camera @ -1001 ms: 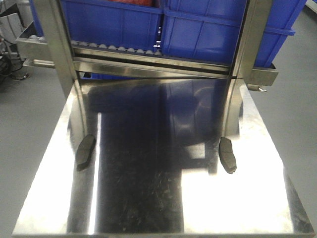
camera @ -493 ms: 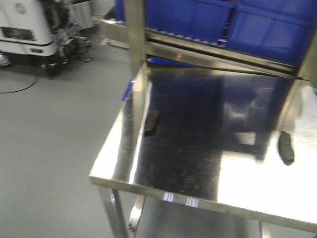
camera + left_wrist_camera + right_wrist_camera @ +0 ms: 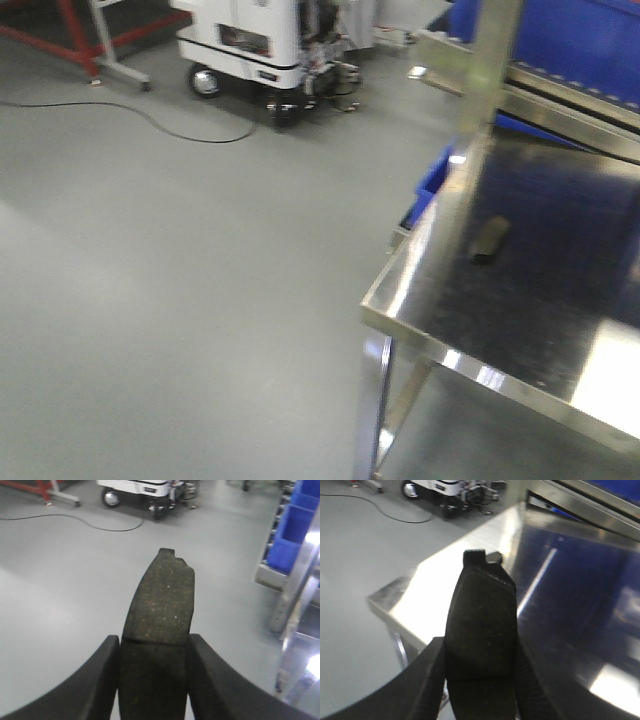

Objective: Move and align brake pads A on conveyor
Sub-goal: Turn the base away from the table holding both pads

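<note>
My left gripper is shut on a dark grey brake pad that sticks out forward over the bare floor. The right gripper is shut on a second brake pad, held above the left corner of the steel table. A third brake pad lies on the steel table at the right of the front view. The conveyor is out of view.
A white wheeled machine stands at the back with a black cable trailing over the grey floor. A red frame is at the far left. Blue bins sit on the rack behind the table, and a blue crate beside it.
The front view has swung left: the steel table slid to the right edge, the floor and white machine came in, and the table's right-hand pad left the frame.
</note>
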Motion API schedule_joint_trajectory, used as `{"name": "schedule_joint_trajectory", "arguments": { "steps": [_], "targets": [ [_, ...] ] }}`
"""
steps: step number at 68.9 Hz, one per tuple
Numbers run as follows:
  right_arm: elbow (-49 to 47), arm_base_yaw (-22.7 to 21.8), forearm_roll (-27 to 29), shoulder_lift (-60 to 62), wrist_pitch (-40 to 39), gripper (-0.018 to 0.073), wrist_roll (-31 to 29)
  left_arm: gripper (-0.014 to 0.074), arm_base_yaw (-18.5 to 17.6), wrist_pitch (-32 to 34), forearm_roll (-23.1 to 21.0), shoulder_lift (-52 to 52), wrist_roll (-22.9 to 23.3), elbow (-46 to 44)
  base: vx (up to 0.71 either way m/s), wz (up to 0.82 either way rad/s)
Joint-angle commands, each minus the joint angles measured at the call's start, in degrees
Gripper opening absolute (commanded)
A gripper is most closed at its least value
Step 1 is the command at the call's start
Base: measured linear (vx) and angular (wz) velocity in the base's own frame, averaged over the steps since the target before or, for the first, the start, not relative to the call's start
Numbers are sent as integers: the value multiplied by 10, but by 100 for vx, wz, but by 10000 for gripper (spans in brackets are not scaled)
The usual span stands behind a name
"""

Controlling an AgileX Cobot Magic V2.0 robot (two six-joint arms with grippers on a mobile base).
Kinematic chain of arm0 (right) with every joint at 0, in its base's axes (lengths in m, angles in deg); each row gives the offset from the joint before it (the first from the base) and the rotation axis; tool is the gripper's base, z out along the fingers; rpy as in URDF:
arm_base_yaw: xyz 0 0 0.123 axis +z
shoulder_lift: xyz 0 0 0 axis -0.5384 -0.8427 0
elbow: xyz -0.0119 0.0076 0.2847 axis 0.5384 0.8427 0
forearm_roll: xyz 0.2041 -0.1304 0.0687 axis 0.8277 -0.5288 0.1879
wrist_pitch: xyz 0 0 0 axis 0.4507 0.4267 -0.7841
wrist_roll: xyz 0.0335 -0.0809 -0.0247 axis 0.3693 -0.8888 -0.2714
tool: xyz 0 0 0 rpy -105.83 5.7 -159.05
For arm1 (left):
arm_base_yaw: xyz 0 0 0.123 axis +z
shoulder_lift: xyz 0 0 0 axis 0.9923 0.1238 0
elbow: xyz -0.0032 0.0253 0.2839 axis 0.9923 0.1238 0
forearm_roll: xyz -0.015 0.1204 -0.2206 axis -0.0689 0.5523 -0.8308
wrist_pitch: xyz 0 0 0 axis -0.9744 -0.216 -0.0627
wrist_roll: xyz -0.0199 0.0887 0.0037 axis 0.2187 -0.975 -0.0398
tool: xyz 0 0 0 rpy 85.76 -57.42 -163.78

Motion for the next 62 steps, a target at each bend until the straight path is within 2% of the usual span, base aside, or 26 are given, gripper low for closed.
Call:
{"name": "schedule_joint_trajectory", "arguments": {
  "steps": [1,26,62],
  "targets": [
    [-17,-3,1,-3,-53,14,-6,146,-1,52,-2,2,4,-17,-8,64],
    [-17,-3,1,-3,-52,14,-6,146,-1,52,-2,2,4,-17,-1,59],
    [-17,-3,1,-3,-52,14,-6,146,-1,52,-2,2,4,-17,12,58]
  ]
}}
